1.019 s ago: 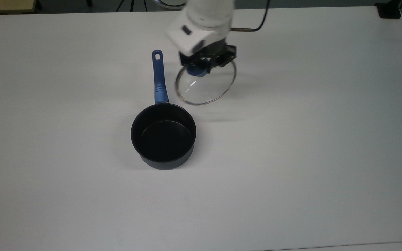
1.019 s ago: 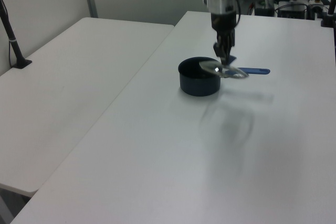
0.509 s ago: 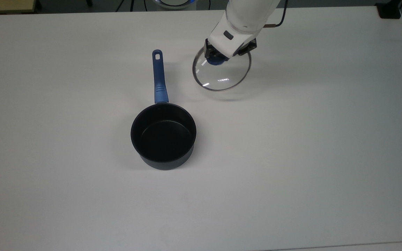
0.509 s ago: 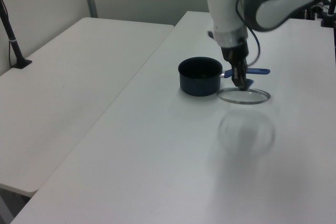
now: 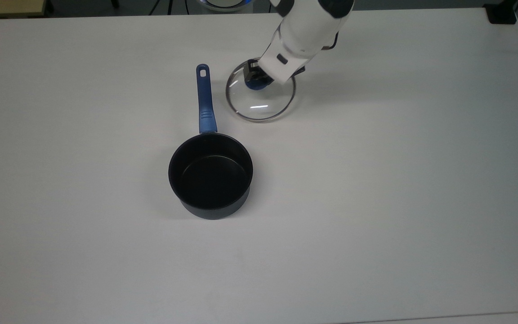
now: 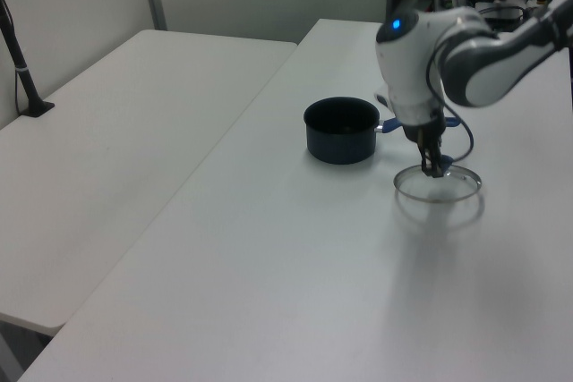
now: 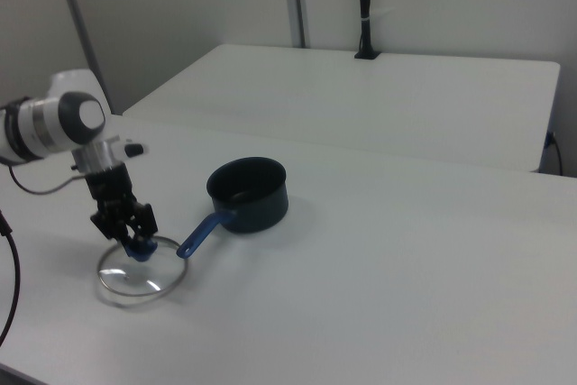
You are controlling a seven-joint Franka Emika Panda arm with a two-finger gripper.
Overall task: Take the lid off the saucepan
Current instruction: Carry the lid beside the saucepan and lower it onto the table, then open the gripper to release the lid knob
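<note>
Since half a second ago the lid [image 5: 260, 96] has shifted toward the top view's left, closer to the saucepan's handle, and come lower; we now see it lying flat or very nearly flat on the tabletop [image 5: 376, 202], though we cannot confirm contact all round the rim. Largest first: white tabletop carries everything, with a second white table [image 6: 116, 158] butted against it on the left view's left. White arm [image 5: 306, 27] reaches in from the top view's upper edge and leans down over the lid. Saucepan [image 5: 211, 175] sits upright and uncovered near the tabletop's middle, black inside showing, its blue handle [image 5: 204, 101] pointing toward the top view's upper edge. Lid sits just beside that handle on the top view's right, apart from it and well clear of the pan's bowl; in the right view the handle tip [image 7: 187, 247] ends right at the lid's rim [image 7: 140, 272]. Glass disc shows a bright glare streak. End effector [image 7: 135, 233] is down on the lid's blue knob [image 7: 139, 247], fingers [image 7: 146, 219] on either side of it and closed on it as far as we can see. In the left view the end effector [image 6: 434, 165] stands roughly vertical over the lid [image 6: 439, 186].
</note>
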